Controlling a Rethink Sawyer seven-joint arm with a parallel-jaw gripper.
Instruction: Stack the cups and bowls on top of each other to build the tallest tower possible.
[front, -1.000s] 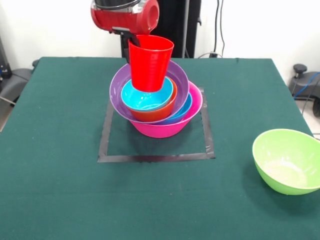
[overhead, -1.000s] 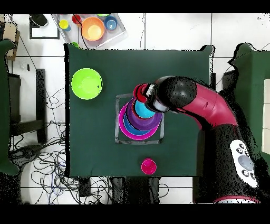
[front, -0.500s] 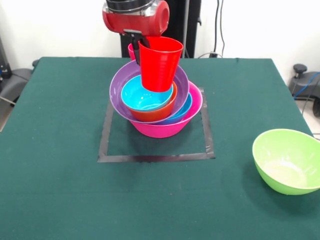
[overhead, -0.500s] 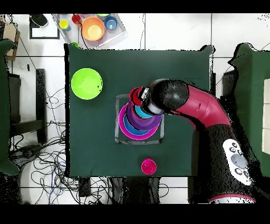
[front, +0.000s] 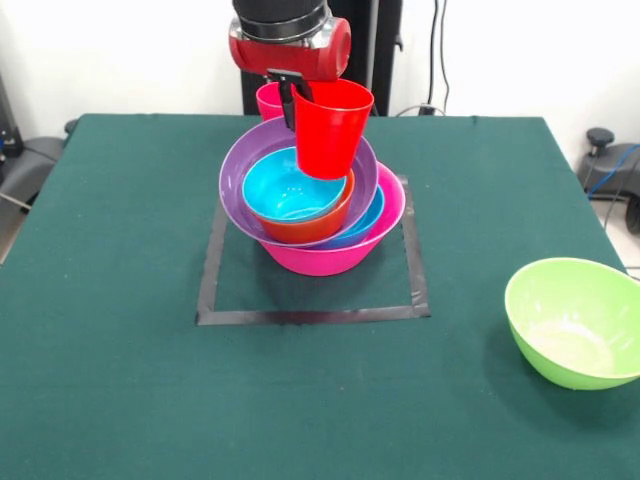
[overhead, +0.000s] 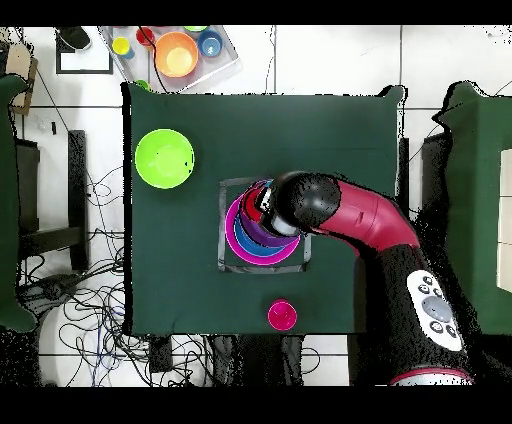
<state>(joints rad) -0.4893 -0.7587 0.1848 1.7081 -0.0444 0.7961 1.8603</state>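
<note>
So the gripper (front: 292, 92) is clamped on the rim of the smooth red plastic cup (front: 329, 128), pinching the wall at the cup's 9 o'clock edge in the front view. The cup hangs upright in the air over the tower (front: 315, 205), with its bottom just above the orange bowl's (front: 305, 226) rim, at about 2 o'clock of the stack's centre.

Compared with a second ago the red and black arm (overhead: 345, 212) has slid across the front view toward 3 o'clock, carrying the cup with it, and the cup also sits a bit lower. That shift uncovers most of the light blue bowl (front: 285, 188) nested in the orange one (before, the cup hid its middle). From overhead the arm's head now sits right over the stack instead of at its 1 o'clock edge.

The stack itself hasn't budged: glossy big pink bowl (front: 330, 258) at the base inside the black tape square (front: 310, 315), a blue bowl (front: 364, 224), the purple bowl (front: 240, 165), then orange and light blue.

A pink-red cup (front: 269, 100) stands on the table behind the stack, at 12 o'clock. The large lime green bowl (front: 575, 320) sits well apart at 4 o'clock on the green tablecloth (front: 110, 380), same spot as before.
</note>
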